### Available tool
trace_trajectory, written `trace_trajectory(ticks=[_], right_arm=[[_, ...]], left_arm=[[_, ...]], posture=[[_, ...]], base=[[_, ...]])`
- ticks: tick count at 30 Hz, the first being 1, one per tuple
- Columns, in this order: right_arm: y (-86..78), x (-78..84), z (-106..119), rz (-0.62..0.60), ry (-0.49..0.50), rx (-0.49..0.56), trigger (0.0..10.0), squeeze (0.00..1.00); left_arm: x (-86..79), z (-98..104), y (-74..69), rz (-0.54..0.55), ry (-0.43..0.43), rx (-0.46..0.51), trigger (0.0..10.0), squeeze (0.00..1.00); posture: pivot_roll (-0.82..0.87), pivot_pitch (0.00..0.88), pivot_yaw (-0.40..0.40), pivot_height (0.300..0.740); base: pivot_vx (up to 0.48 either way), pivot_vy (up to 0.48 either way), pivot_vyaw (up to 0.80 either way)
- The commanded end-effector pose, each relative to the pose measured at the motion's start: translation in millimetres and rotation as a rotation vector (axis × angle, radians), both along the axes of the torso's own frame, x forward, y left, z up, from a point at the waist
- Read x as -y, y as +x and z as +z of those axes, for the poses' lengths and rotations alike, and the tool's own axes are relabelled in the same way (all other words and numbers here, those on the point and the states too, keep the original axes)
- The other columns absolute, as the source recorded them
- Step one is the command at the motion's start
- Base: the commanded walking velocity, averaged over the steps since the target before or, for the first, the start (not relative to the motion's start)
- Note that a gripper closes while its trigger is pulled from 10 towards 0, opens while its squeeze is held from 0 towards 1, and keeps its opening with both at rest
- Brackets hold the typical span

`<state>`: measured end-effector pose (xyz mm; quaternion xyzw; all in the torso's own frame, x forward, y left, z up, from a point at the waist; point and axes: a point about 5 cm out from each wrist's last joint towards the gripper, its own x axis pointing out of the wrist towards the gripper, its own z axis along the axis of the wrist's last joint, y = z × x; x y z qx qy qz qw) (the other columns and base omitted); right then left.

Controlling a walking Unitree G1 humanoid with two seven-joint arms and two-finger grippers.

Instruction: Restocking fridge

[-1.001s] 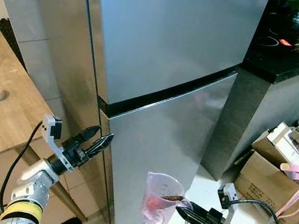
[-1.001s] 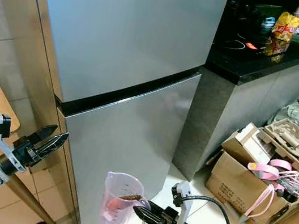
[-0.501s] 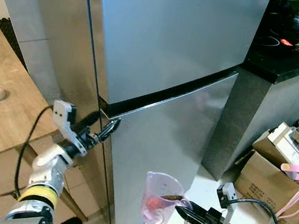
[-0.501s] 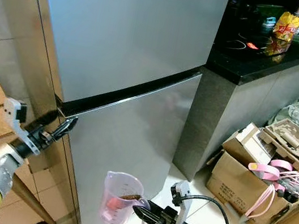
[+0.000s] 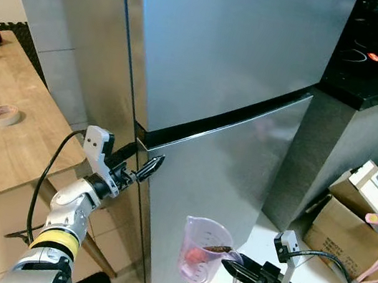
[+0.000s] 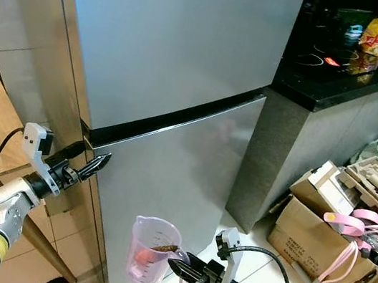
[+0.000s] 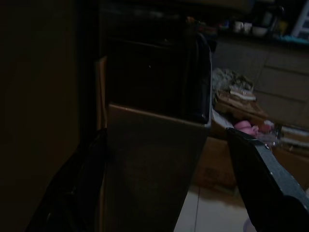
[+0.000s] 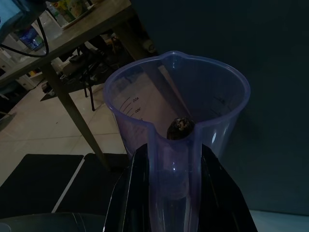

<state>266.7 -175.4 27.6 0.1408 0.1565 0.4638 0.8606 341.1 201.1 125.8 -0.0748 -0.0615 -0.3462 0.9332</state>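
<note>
Light, stiff plastic jug (image 5: 201,251) is pinched by right gripper (image 5: 231,268); left gripper (image 5: 143,164), spread, straddles fridge door (image 5: 217,190) edge.

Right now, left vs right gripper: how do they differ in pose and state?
The left gripper is raised, open and empty, its fingers straddling the lower fridge door's top corner. The right gripper sits lower, in front of that door, shut on the handle of a clear measuring jug. Both point toward the fridge.
</note>
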Motion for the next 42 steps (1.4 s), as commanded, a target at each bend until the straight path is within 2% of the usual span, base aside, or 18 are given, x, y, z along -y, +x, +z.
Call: trace_trajectory(ticks=[1,5,14,18,24,30,32,33,35,42], right_arm=[[2.0,-1.4,3.3,-0.005,0.013,0.018,10.0,0.0],[2.3,-1.2,3.7,-0.007,0.015,0.02,10.0,0.0],[2.1,-0.8,4.0,-0.005,0.019,0.02,10.0,0.0],[2.1,-0.8,5.2,0.001,0.026,0.023,10.0,0.0],[1.1,-1.8,6.7,0.021,0.038,0.026,10.0,0.0],[-4.0,-3.1,9.1,0.089,0.064,0.025,10.0,0.0],[-10.2,-4.4,11.1,0.163,0.083,0.017,10.0,0.0],[-10.2,-4.4,11.1,0.163,0.083,0.017,10.0,0.0],[-20.1,-6.5,14.0,0.278,0.083,0.015,10.0,0.0],[-24.9,-10.3,15.7,0.349,0.073,0.009,10.0,0.0]], left_arm=[[17.7,-13.9,-5.5,-0.146,0.076,-0.06,10.0,0.0],[29.2,-19.7,-11.8,-0.25,0.131,-0.064,10.0,0.0],[42.8,-21.6,-14.1,-0.299,0.117,-0.055,10.0,0.0],[57.6,-14.8,-13.7,-0.358,0.052,-0.022,10.0,0.0],[67.0,-9.0,-13.8,-0.391,0.024,0.003,10.0,0.0],[73.8,-10.3,-15.7,-0.409,0.03,0.005,10.0,0.0],[73.7,-12.4,-17.0,-0.407,0.033,0.0,10.0,0.0],[73.7,-12.4,-17.0,-0.407,0.033,0.0,10.0,0.0],[72.3,-14.7,-18.6,-0.401,0.031,-0.008,10.0,0.0],[73.2,-14.1,-20.0,-0.403,0.013,-0.008,10.0,0.0]], posture=[[-0.1,0.0,0.027,0.74],[-0.1,0.0,0.027,0.74],[-0.1,0.0,0.028,0.74],[-0.1,0.0,0.027,0.74],[-0.1,0.0,0.027,0.74],[-0.1,0.0,0.028,0.74],[-0.1,0.0,0.028,0.74],[-0.1,0.0,0.028,0.74],[-0.1,0.0,0.028,0.74],[-0.1,0.0,0.028,0.74]], base=[[0.0,0.0,0.0],[0.0,0.0,0.0],[0.0,0.0,0.0],[0.0,0.0,0.0],[0.0,0.0,0.0],[0.0,0.0,0.0],[0.0,0.0,0.0],[0.0,0.0,0.0],[0.0,0.0,0.0],[0.0,0.0,0.0]])
